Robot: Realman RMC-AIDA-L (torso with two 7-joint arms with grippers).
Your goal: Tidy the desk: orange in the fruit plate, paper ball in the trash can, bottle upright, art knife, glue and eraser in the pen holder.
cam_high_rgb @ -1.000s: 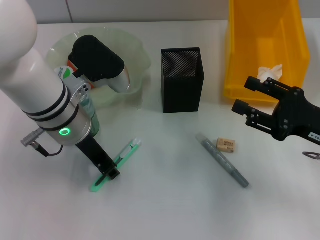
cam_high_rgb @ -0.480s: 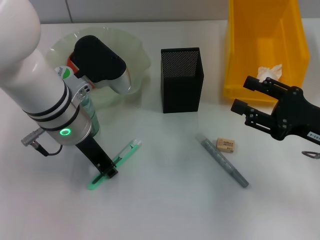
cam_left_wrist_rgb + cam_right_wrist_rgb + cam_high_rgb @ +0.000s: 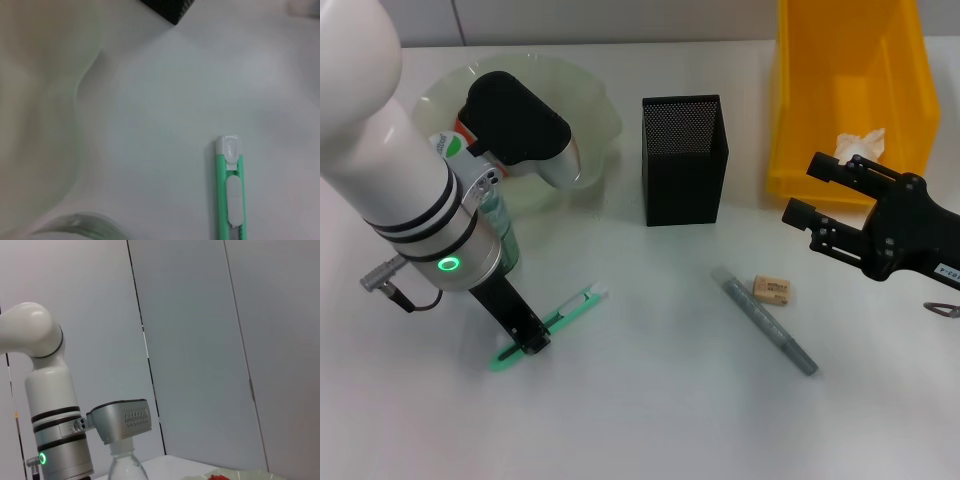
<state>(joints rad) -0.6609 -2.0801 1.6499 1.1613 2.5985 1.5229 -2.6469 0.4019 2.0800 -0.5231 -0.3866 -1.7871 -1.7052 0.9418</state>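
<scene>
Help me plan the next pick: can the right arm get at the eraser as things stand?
Probably yes. The eraser lies in the open on the desk beside the glue, touching it, and the right end effector hovers open close above with nothing between them.

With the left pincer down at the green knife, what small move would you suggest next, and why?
Probably make sure the left pincer is closed on the knife, then lift. Its fingertips are already down at the knife's lower end, and the knife lies flat on the desk, apart from the pen holder where it belongs. Whether the pincer already grips it is unclear. The right pincer hovers open by the yellow bin.
</scene>
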